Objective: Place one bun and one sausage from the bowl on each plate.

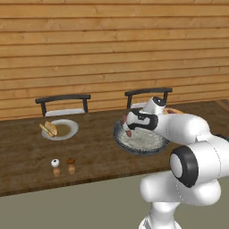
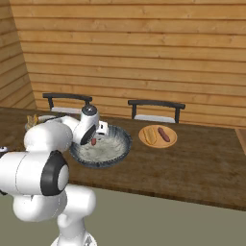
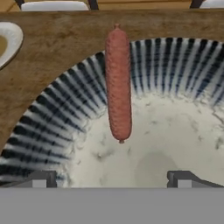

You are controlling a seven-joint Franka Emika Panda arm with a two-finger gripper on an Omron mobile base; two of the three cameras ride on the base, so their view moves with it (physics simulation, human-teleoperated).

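While the white arm bends forward from its dark elbow joint, its wrist tips down over the large round bowl [image 1: 142, 144] with a dark striped wall and pale speckled inside, which sits on the brown wooden table [image 1: 27, 156]. Its two-finger gripper [image 3: 112, 178] hangs released, jaws wide apart, above the bowl's floor. One reddish-brown sausage [image 3: 118, 83] leans against the bowl's wall, its upper end at the rim.

The light is soft and even, with no glare. The brown wooden table [image 1: 27, 152] looks a bit dark, and the wooden plank wall [image 1: 112, 49] is brighter. A faint shadow sits inside the big round blue-grey bowl [image 3: 166, 144]. Everything looks a little fuzzy and blocky.
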